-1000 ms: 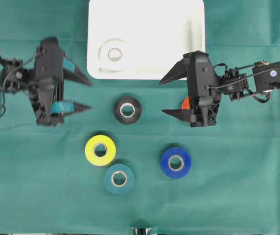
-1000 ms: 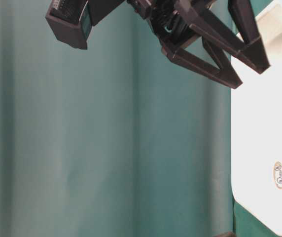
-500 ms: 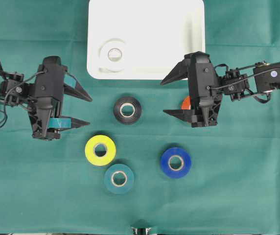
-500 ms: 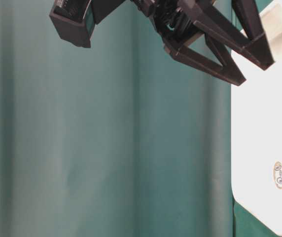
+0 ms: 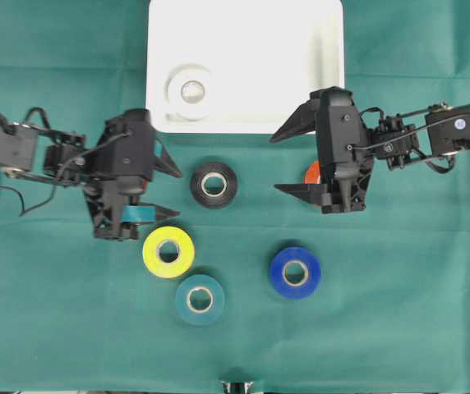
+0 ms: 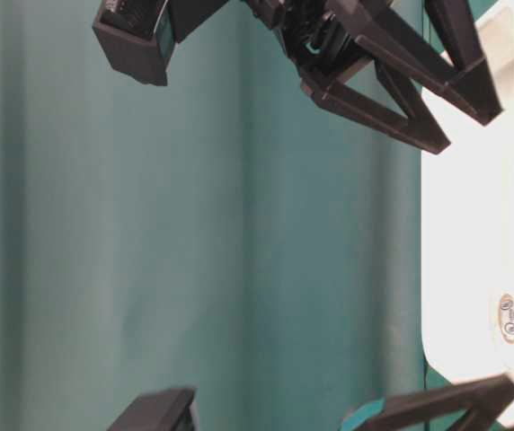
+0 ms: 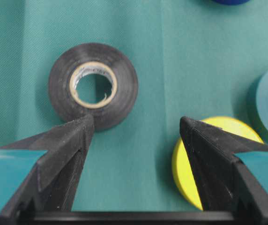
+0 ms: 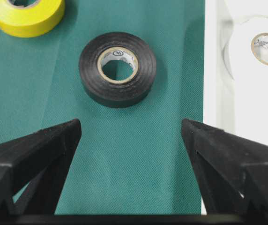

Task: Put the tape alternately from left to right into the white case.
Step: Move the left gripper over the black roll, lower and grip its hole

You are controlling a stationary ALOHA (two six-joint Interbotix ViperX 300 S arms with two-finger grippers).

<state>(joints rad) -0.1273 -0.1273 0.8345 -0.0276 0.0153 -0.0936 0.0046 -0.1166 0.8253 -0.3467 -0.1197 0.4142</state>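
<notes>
The white case (image 5: 251, 33) lies at the back of the green cloth with a white tape roll (image 5: 192, 90) inside near its front left corner. A black roll (image 5: 214, 184) sits just in front of the case. My left gripper (image 5: 177, 195) is open immediately left of it, one fingertip overlapping the black roll's (image 7: 93, 84) edge and the other over the yellow roll (image 7: 183, 168). My right gripper (image 5: 274, 164) hangs open to the right of the black roll (image 8: 117, 69), holding nothing. The orange-red roll (image 5: 311, 172) is mostly hidden beneath it.
The yellow roll (image 5: 168, 251), a teal roll (image 5: 200, 300) and a blue roll (image 5: 295, 272) lie nearer the front of the cloth. The right gripper's far finger hangs by the case's front rim (image 8: 213, 70).
My left arm has swung right and slightly forward, bringing its open jaws up to the black roll. The right arm has stayed put.
</notes>
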